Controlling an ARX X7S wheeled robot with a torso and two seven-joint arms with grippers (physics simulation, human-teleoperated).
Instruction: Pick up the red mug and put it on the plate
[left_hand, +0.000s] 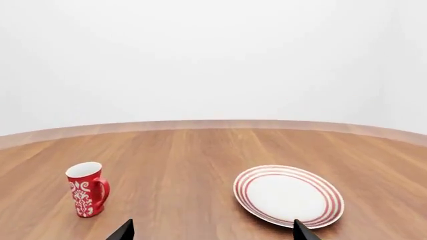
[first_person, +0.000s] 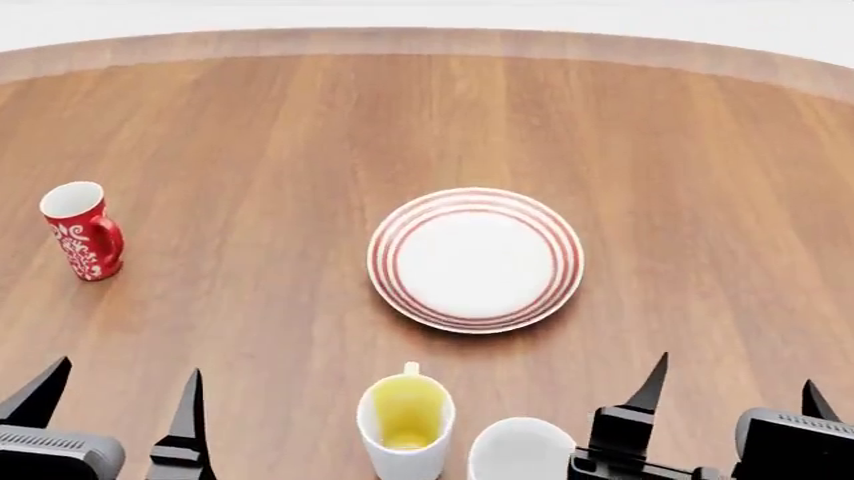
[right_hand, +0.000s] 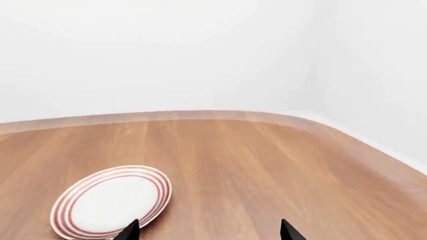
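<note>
The red mug with white swirls stands upright at the left of the wooden table, handle toward the plate; it also shows in the left wrist view. The white plate with red rings lies flat at the table's middle, seen too in the left wrist view and the right wrist view. My left gripper is open and empty at the near left, well short of the mug. My right gripper is open and empty at the near right.
A white mug with a yellow interior and a plain white mug stand at the near edge between my grippers. The round table's far edge curves across the back.
</note>
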